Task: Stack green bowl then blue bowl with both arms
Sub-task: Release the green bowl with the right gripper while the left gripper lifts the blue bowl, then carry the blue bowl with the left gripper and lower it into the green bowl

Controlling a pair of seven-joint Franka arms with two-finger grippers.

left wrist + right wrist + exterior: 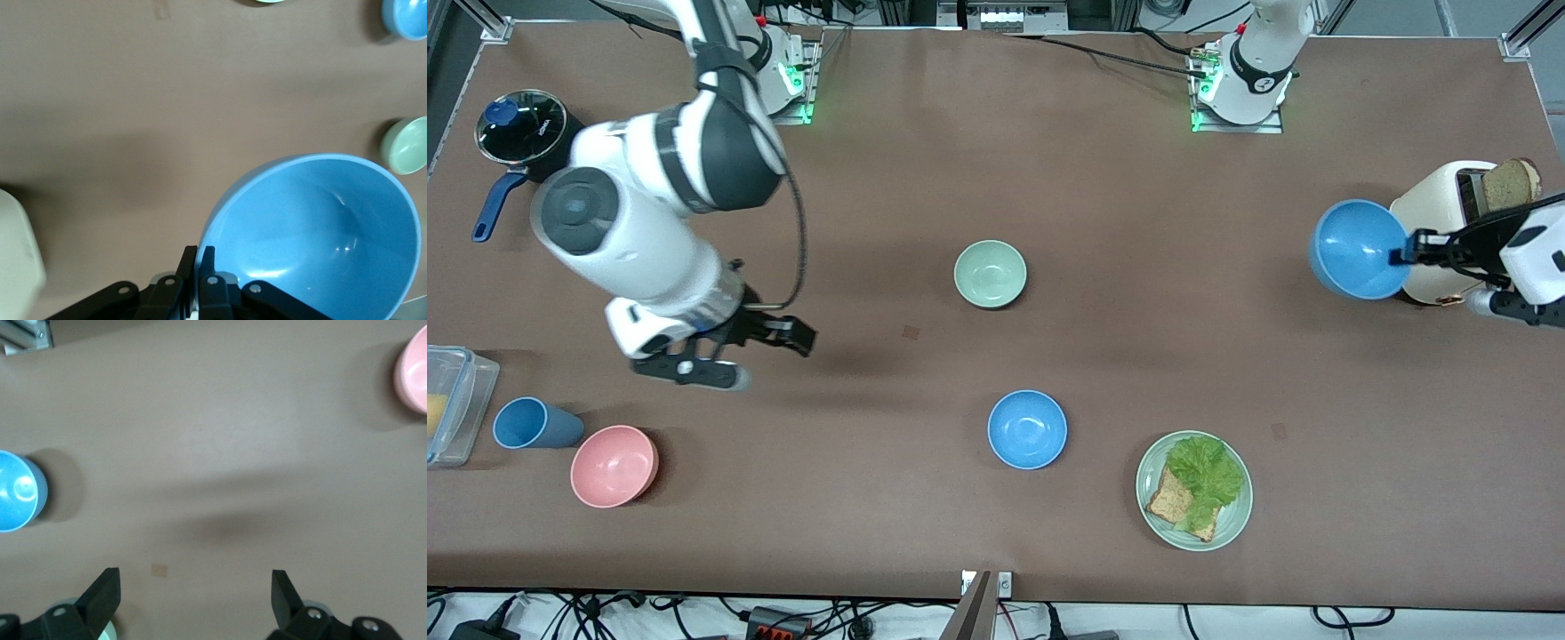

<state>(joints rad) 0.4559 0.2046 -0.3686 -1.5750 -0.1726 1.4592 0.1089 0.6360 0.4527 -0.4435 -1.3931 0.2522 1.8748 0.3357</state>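
The green bowl (990, 274) was seen standing upright on the brown desk (1103, 178) near its middle, empty and untouched. A blue bowl (1027, 428) stood on the desk at roughly six o'clock from the green bowl, nearer to the front camera and apart from it. A second blue bowl (1359, 249) was held tilted in the air by the left claw (1405, 253), whose fingers were pinched shut on its rim, over the desk at the left arm's end, at about three o'clock from the green bowl and just beside a cream toaster (1449, 209) with a slice of bread (1513, 182) standing in its slot. The right claw (769, 342) was seen spread wide and empty over bare desk, at about eight o'clock from the green bowl. At roughly seven o'clock from that claw a pink bowl (614, 465) and a blue cup (535, 424) standing upright were found close together, with a clear plastic box (458, 400) at the desk's edge. A pale-green plate (1232, 520) with lettuce and bread lay at about four o'clock from the resting blue bowl. A dark pot (520, 129) with a glass lid stood near the right arm's base; small white lettering on the lid could not be read.
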